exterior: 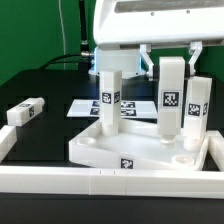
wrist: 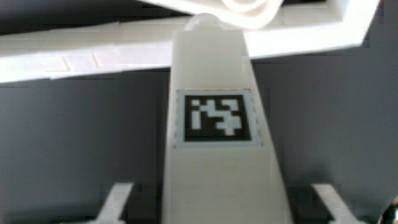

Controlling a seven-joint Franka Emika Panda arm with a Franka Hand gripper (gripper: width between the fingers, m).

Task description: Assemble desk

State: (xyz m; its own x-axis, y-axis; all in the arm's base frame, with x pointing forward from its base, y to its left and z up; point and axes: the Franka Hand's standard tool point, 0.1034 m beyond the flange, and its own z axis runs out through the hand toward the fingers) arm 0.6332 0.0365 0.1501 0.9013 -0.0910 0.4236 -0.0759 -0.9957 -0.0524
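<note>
Pinching an upright white leg, the gripper holds it above the tabletop. Two other legs stand nearby

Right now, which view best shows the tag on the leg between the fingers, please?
Wrist view: the tag fills the centre, face-on. The exterior view shows it small, on the middle upright leg.
</note>
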